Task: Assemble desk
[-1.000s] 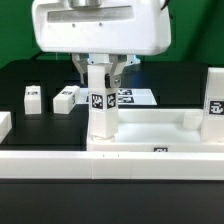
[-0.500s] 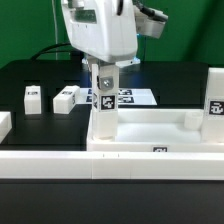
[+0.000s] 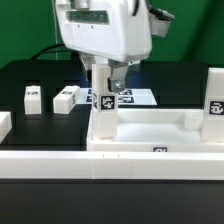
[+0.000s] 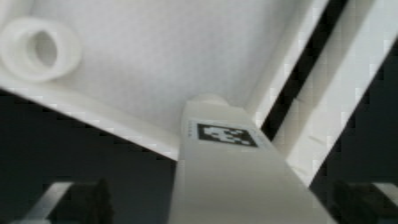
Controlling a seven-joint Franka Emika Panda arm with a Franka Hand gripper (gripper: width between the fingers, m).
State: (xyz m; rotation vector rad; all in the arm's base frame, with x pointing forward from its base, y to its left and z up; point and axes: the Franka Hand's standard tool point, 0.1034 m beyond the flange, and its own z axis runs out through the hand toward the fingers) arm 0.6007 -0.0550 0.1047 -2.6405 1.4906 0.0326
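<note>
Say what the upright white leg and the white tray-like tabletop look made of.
Upright white square leg: probably moulded plastic, matte, uniformly white with crisp edges. White tray-like tabletop: likely the same matte plastic, smooth, seamless rim.

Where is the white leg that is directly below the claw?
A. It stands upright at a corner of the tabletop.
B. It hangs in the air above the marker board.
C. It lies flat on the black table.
A: the leg stands upright at the corner of the tabletop on the exterior view's left. The claw is at its top, with the jaws apart on either side of it.
</note>
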